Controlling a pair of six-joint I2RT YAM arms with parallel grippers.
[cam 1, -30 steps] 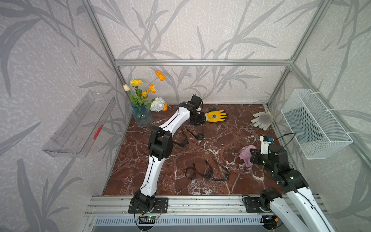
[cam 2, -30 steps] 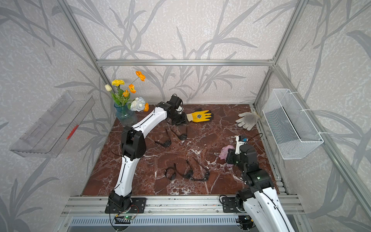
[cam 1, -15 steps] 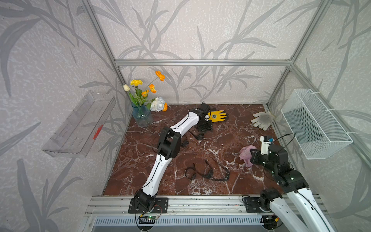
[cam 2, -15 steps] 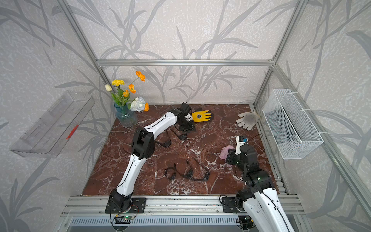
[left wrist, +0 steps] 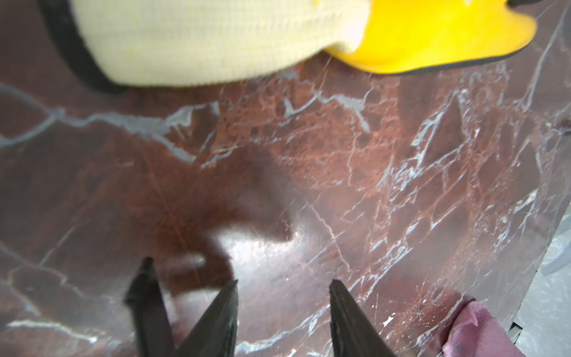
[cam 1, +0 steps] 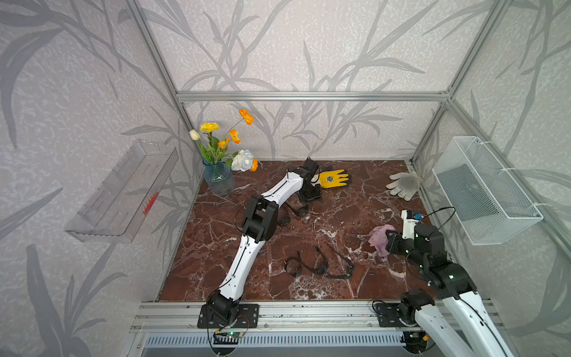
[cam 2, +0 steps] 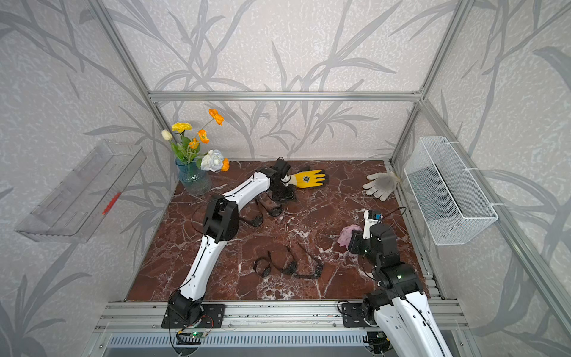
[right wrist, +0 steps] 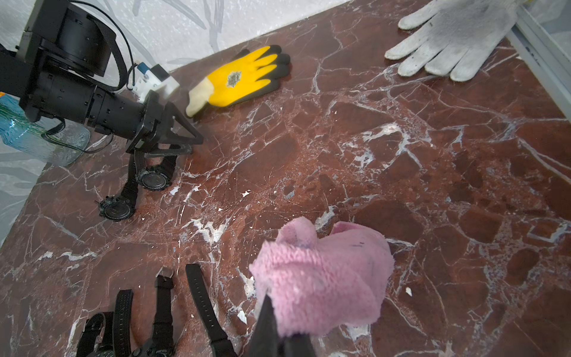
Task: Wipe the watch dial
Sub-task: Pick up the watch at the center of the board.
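Target watch (right wrist: pixel 153 179) lies dial up on the worktop (right wrist: pixel 401 185), near the cuff end of the yellow glove (right wrist: pixel 241 80), on the robot's side of it. A second watch (right wrist: pixel 116 210) lies just past it, further from the glove. Left gripper (right wrist: pixel 196 146) is low over the target's strap, jaws spread with nothing between them; contact can't be told.

Change: in the last second the left arm swung to the right and dropped toward this watch, jaws a touch wider. Reads as pre-grasp, dial not yet wiped.

Right gripper (right wrist: pixel 284 335) sits well apart from the glove, unmoved, jaws pinching the pink cloth (right wrist: pixel 321 278). Three more watches (cam 1: pixel 318 269) lie further from the glove.
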